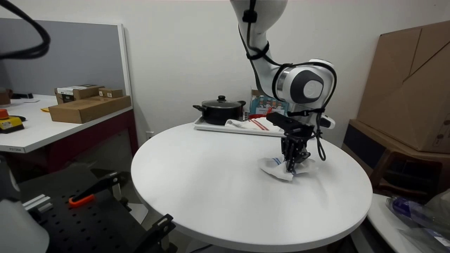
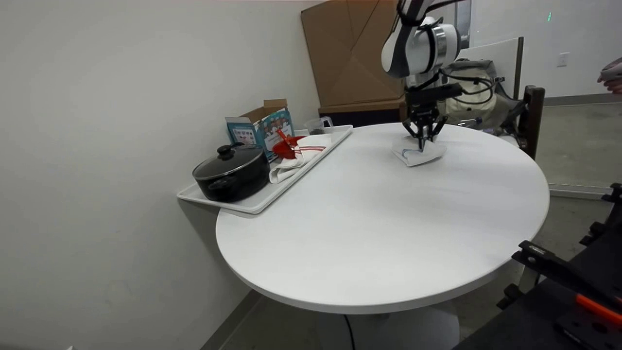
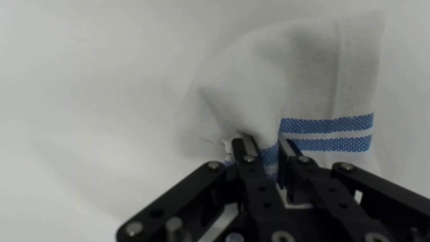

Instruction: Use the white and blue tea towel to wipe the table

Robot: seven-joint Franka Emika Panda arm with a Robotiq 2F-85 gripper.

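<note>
In an exterior view, the table likely awaits wiping toward its left edge; nearer the right edge, my claw pinches the tea towel on its top. Gripping is done; how much is wiped, I can't tell.

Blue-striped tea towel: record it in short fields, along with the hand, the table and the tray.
cloth: white and blue tea towel, bunched
grip: hand shut on the blue stripes, pointing down
surface: round white table, the towel lying partly on it
tray: white tray at the table's edge, apart from the towel
tray load: includes black lidded pot, red-striped cloth, red item of unclear kind
wiped area: cannot be told
</note>
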